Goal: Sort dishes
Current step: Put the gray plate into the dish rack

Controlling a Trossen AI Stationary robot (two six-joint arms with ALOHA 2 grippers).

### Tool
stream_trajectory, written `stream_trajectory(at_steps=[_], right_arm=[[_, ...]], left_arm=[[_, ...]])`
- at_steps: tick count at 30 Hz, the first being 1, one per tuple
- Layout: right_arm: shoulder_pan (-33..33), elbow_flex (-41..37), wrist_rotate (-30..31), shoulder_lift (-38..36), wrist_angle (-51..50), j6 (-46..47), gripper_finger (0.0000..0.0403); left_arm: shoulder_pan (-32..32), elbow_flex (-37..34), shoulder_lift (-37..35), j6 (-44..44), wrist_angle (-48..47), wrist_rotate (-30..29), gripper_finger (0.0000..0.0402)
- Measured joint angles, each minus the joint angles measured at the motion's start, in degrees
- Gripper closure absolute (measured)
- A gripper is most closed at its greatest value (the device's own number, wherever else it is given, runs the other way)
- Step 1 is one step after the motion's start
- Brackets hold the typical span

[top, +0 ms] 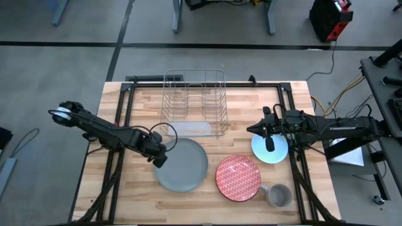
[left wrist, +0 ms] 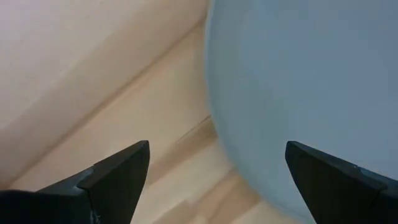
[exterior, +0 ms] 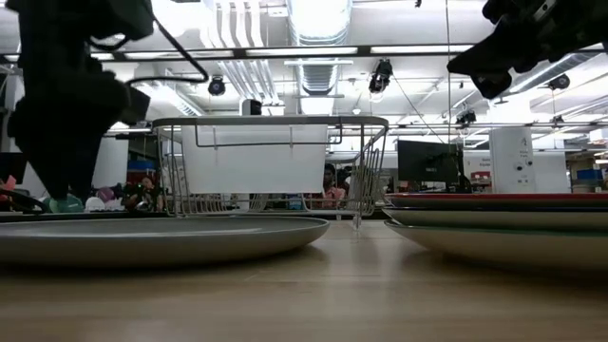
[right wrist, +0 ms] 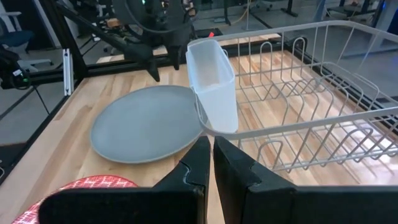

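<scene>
My left gripper (top: 161,157) hangs with fingers spread wide at the grey plate's (top: 183,165) near rim, straddling its edge, the plate lying flat toward table centre. That arm is nearest. Farther off, my right gripper (top: 269,142), fingers pressed together and empty, hovers over the light-blue plate (top: 271,150).

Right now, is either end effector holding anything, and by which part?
Nothing is held. The left end effector is open, its fingers straddling the rim of the grey plate without closing. The right end effector is shut on nothing, above the light-blue plate.
</scene>
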Motion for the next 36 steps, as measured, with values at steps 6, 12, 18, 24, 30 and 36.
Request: stream_trajectory(at_steps=[6, 12, 18, 24, 30, 36], right_arm=[[0.00, -0.45, 0.00, 0.00, 0.04, 0.02, 0.0389], [0.00, -0.45, 0.00, 0.00, 0.27, 0.04, 0.0389], [0.00, -0.67, 0.02, 0.00, 0.45, 0.04, 0.0389], [-0.02, -0.72, 0.02, 0.00, 0.48, 0.00, 0.0389], [-0.01, -0.76, 0.04, 0.00, 0.48, -0.29, 0.0389], [0.00, -0.76, 0.04, 0.00, 0.48, -0.42, 0.0389]], left_arm=[[0.00, -6.15, 0.00, -0.11, 12.27, 0.67, 0.0036], [-0.01, -10.19, 0.07, -2.47, 15.63, 1.15, 0.0036], [-0.02, -10.57, 0.07, -2.27, 16.03, 0.91, 0.0048], [-0.50, -10.47, 0.15, -1.22, 16.39, 0.62, 0.0085], [-1.21, -10.63, 0.24, -2.16, 17.85, -0.04, 0.0119], [-1.81, -10.65, 0.26, -2.49, 18.71, -0.06, 0.0144]])
